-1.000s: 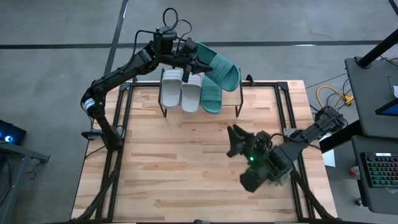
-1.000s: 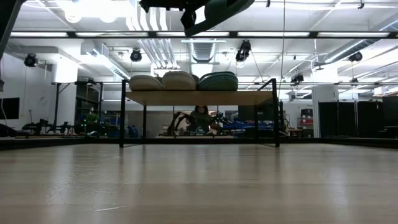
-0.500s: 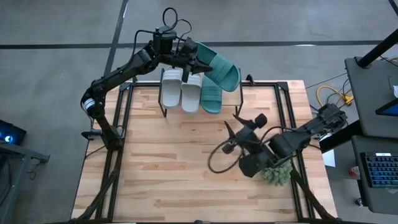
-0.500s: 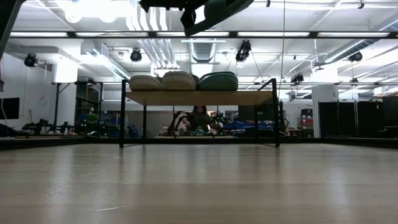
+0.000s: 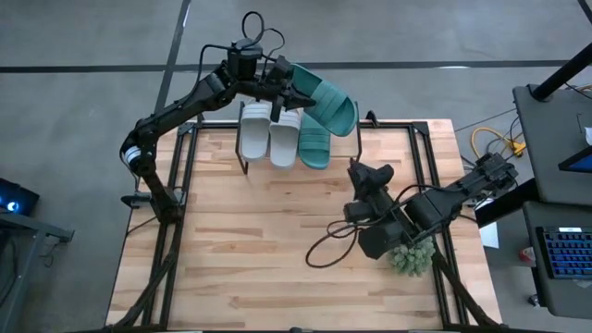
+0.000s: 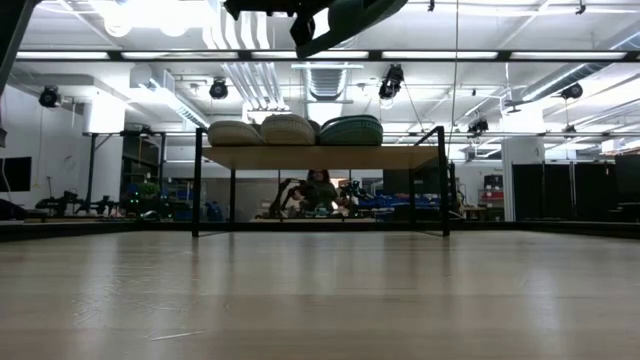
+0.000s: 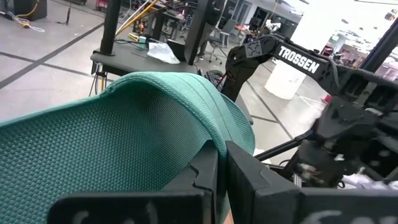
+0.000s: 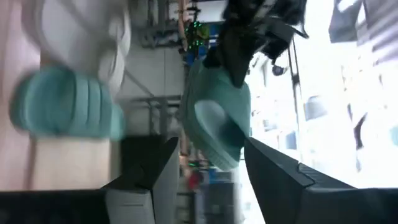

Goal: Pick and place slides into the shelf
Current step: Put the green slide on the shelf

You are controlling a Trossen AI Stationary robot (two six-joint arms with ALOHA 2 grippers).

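Note:
A teal slide [image 5: 326,100] hangs tilted above the far right part of the shelf [image 6: 320,157], with my left gripper [image 5: 294,95] shut on it. On the shelf's top, two pale slides [image 5: 255,135] [image 5: 284,139] and another teal slide [image 5: 314,146] lie side by side on their soles. My right gripper [image 5: 367,174] hovers open over the table's right middle, pointing toward the shelf with nothing between its fingers [image 8: 149,180]. My left gripper pinches the teal slide's side rim [image 7: 208,146] next to the ribbed strap [image 7: 180,99] between its two fingers. The fingers come about level from the table's left. The slide is lifted clear of the shelf and tilted.
A spiky green plant ball [image 5: 412,259] sits by the right arm near the table's right edge. A black cable loop [image 5: 328,250] hangs under that arm. Bare tabletop [image 5: 240,250] lies in front of the shelf. A person shows in the room behind the shelf [image 6: 320,190].
My right gripper has rolled about its own pointing line and gone a little up and toward the table's far edge, nearer the shelf. The plant ball, hidden under that arm a second ago, now shows. My left gripper and the teal slide have kept still.

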